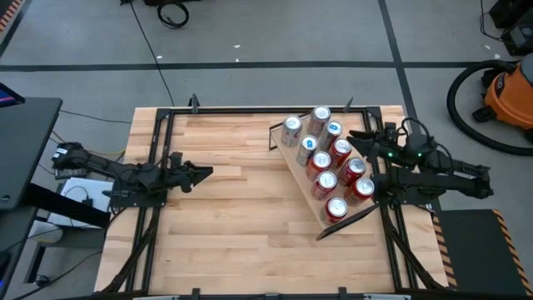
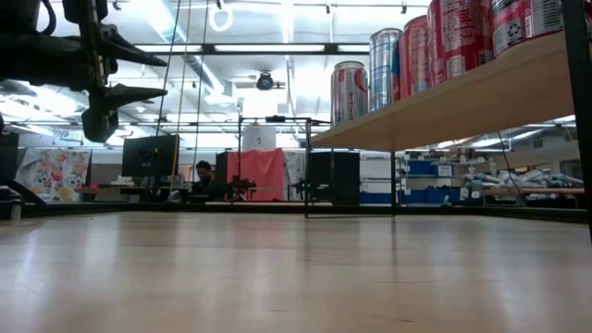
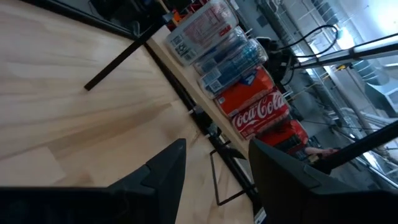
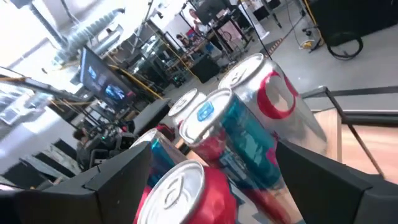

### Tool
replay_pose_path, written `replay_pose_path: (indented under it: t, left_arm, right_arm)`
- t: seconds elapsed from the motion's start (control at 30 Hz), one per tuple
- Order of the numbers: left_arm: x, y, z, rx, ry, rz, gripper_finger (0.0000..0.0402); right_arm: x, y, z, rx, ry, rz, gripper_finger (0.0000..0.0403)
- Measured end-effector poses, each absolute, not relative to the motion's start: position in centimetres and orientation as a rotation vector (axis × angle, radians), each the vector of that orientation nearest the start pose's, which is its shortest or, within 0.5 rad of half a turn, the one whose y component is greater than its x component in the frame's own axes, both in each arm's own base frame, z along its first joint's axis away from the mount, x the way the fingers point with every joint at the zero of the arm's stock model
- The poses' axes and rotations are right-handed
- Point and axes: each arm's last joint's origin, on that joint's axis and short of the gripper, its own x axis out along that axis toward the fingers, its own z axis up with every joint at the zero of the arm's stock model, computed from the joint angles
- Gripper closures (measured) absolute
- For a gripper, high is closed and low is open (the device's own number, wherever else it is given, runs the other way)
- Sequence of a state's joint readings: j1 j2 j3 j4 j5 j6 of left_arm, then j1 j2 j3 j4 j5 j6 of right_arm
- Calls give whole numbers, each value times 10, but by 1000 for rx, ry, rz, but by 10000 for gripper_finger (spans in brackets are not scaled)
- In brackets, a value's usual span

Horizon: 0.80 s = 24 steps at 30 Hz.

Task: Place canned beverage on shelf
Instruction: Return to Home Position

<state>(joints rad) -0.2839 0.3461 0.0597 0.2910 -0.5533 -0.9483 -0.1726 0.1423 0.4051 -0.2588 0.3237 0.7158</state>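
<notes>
Butcher-block tabletop [image 1: 233, 217] carries a long light-wood plank shelf with black metal rails [image 1: 310, 198], its red and silver aluminium beverage cans [image 1: 320, 162] standing in two rows. Right gripper [image 1: 372, 177], claw apart and empty, hovers just beside the shelf's red cans; left gripper [image 1: 204, 173], also apart, waits well clear of it. A careless retreat could clip and topple a can.

Wooden tabletop [image 1: 225, 217] carries slanted shelf [image 1: 306, 188] at right; silver and red cans [image 1: 320, 162] on shelf, two rows
</notes>
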Motion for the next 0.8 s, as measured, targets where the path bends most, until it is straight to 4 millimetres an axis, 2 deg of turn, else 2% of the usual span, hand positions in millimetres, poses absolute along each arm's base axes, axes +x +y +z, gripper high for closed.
replay_pose_path:
  t: [0.23,0.4,0.8]
  left_arm:
    - [114,-22,185,-926,-159,212,216]
    - [114,-24,184,-923,-152,226,216]
    - [112,-30,180,-955,-109,208,216]
  right_arm:
    - [55,-19,255,715,-254,-456,49]
    - [56,-20,251,698,-201,-496,49]
    - [51,-25,243,629,-188,-728,49]
